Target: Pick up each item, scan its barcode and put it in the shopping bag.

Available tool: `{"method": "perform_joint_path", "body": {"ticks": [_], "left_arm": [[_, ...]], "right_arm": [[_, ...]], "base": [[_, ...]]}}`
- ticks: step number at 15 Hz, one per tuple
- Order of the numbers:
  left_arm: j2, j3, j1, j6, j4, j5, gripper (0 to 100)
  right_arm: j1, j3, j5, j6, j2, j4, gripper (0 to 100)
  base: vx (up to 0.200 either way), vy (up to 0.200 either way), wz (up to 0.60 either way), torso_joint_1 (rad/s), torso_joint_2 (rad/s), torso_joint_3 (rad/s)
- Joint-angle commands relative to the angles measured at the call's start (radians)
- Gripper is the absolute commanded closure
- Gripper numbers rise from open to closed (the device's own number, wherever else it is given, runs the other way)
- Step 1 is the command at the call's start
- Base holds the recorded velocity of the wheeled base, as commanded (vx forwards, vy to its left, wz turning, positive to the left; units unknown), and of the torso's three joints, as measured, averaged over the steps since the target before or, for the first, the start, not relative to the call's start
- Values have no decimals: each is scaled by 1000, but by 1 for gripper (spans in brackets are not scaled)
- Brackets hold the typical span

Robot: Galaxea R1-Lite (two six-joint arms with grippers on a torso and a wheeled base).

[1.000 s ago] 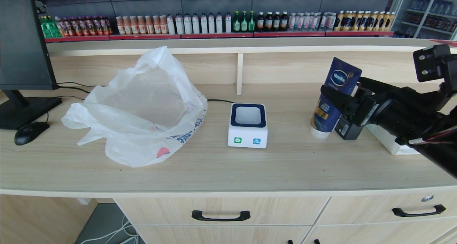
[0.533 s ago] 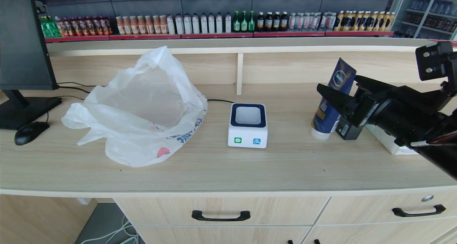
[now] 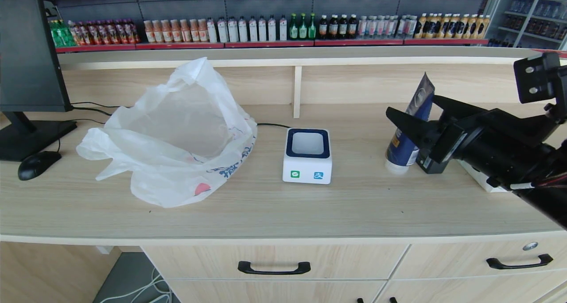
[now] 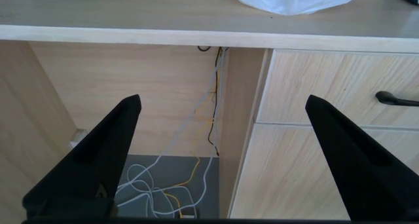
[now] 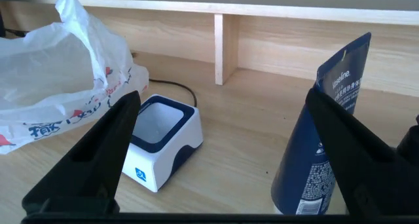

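Head view shows the right gripper [image 3: 411, 103] lying low over the wooden counter [image 3: 310, 205] with its jaws spread wide, holding nothing. The dark blue tube [image 3: 402, 147] stands on its white cap between the two fingers, leaning a little, its crimped top rising above them. In the right wrist view the tube [image 5: 298, 171] sits close against one finger [image 5: 366, 152] and well apart from the other [image 5: 98, 152] (whether it actually touches the nearer finger I cannot tell). Beyond the open side of the gripper, toward the robot's left, the white scanner [image 3: 307, 154] with its dark blue rim sits flat on the counter, apart from the fingertips; the wrist camera sees the scanner [image 5: 160, 142] just past the far finger's tip. Farther from the gripper in that same direction lies the white plastic shopping bag [image 3: 177, 130], crumpled and puffed up, its mouth facing upward; the bag [image 5: 59, 73] shows in the right wrist view as well. Beyond the bag stand a monitor [image 3: 26, 50] and a black mouse [image 3: 37, 163]. The left gripper [image 4: 222, 101] hangs below the counter's front edge, its jaws also wide apart and empty, pointing at the cabinet front, with a drawer handle [image 4: 396, 99] off to one side and loose cables [image 4: 170, 191] on the floor ahead of it.
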Motion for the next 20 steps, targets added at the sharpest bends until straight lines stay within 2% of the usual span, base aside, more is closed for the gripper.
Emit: {"method": "perform_joint_path", "body": {"ticks": [1, 15, 17, 20], "left_arm": [[0, 0, 1, 1, 0, 0, 0], [0, 0, 1, 3, 0, 0, 0], [0, 0, 1, 3, 0, 0, 0], [0, 0, 1, 1, 0, 0, 0]], "right_arm": [[5, 2, -1, 6, -1, 0, 0], [37, -6, 1, 81, 5, 0, 0], [41, -50, -2, 75, -15, 0, 0], [28, -50, -5, 42, -56, 1, 0]], "base": [[0, 0, 0, 0, 0, 0], [0, 0, 0, 0, 0, 0], [0, 0, 0, 0, 0, 0], [0, 0, 0, 0, 0, 0]]}}
